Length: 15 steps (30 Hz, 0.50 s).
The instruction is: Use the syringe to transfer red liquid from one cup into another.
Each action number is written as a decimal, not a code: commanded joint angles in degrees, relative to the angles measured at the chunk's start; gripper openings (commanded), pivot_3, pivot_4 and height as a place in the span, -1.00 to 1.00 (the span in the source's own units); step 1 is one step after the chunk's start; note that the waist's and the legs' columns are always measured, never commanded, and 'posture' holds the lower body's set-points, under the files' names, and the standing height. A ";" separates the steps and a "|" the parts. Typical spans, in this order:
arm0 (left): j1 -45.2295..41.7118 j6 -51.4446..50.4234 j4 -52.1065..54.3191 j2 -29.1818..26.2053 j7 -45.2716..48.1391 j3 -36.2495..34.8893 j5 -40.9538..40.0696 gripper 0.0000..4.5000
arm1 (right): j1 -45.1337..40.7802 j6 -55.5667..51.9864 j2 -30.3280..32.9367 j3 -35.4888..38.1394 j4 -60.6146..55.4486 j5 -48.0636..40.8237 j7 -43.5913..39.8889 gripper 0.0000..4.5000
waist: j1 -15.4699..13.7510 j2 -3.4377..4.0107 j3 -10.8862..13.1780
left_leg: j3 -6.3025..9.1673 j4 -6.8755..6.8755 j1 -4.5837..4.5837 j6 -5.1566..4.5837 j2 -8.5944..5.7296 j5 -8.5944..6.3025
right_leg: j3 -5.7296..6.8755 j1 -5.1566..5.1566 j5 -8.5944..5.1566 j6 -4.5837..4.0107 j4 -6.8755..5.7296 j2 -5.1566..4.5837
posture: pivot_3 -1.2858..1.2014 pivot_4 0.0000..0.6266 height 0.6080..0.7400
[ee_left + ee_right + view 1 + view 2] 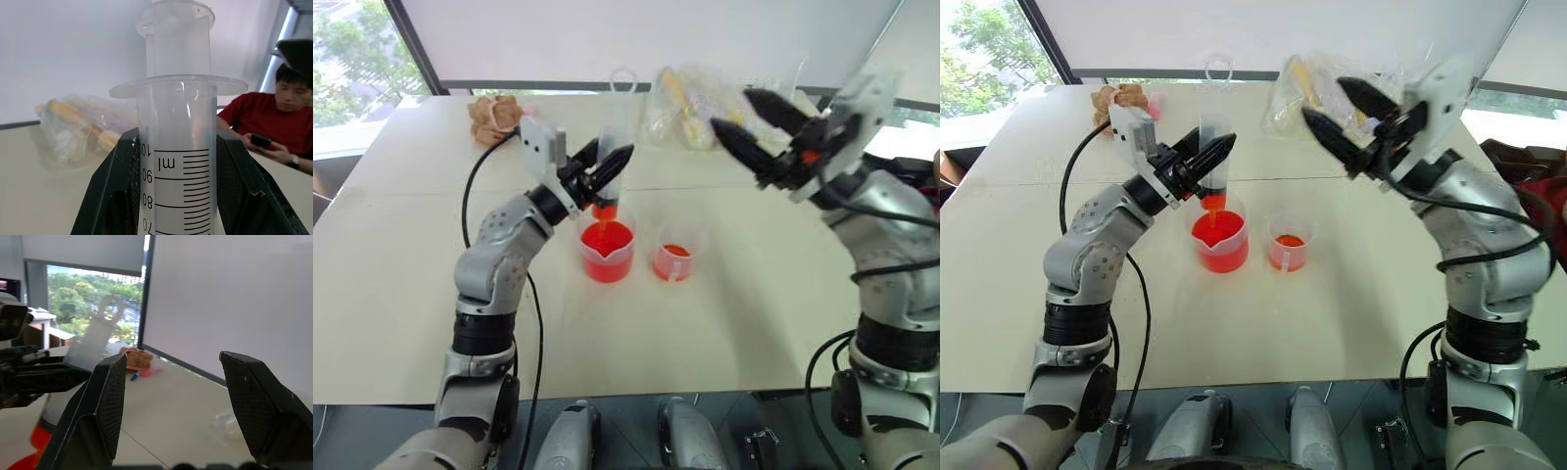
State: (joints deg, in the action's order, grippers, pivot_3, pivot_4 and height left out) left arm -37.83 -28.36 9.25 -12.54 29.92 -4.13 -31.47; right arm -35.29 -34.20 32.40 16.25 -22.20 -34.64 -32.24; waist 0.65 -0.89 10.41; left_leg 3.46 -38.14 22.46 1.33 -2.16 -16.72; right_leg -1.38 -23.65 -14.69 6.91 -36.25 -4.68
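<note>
My left gripper [605,164] is shut on the barrel of the clear syringe [616,127], which it holds nearly upright. The plunger ring is at the top. The orange-red tip [605,209] hangs over the mouth of the larger spouted cup [607,253], which holds red liquid [606,236]. I cannot tell whether the tip touches the liquid. In the left wrist view the barrel [178,161] looks clear between the two fingers [110,196]. The smaller cup [673,261], also with red liquid, stands just right of the beaker. My right gripper [732,110] is open and empty, raised to the right of the syringe.
A crumpled plastic bag [690,103] with items lies at the back of the table [401,294]. A brown lump [494,117] and a pink thing sit at the back left. A black cable [467,196] loops beside my left arm. A person in a red shirt [264,117] sits beyond the table.
</note>
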 commanded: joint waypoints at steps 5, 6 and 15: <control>-6.54 3.04 -0.86 4.27 1.78 2.86 -0.86 -0.37 | -2.16 5.35 4.97 3.33 1.74 3.86 1.77 0.39 | -0.21 0.00 0.00 | -0.02 -0.01 0.01 0.00 -0.03 0.00 | 0.00 0.03 0.00 0.00 0.01 -0.01 | 0.03 -0.52 1.00; -7.26 3.96 -1.94 5.34 2.04 3.50 -0.36 -0.37 | -2.70 5.93 5.64 3.60 1.93 4.21 1.84 0.39 | -0.29 0.00 0.00 | -0.02 -0.03 0.00 0.00 -0.03 0.00 | 0.01 0.04 0.00 0.00 0.02 -0.01 | 0.03 -0.52 1.00; -10.78 12.59 -13.08 13.50 5.49 8.85 4.50 -0.37 | -4.67 5.76 11.97 4.14 -1.05 4.66 1.74 0.39 | 0.00 0.02 -0.01 | -0.08 -0.02 0.01 -0.01 -0.07 0.00 | 0.00 0.03 0.00 0.00 0.05 0.03 | 0.03 -0.52 1.00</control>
State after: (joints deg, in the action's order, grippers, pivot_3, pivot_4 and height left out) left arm -47.95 -18.54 -3.00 0.30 34.24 3.56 -28.24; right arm -38.66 -28.82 43.12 18.70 -20.68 -29.62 -30.75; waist 0.65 -0.87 10.40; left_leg 3.37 -38.16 22.47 1.33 -2.24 -16.72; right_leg -1.38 -23.62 -14.69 6.91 -36.19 -4.64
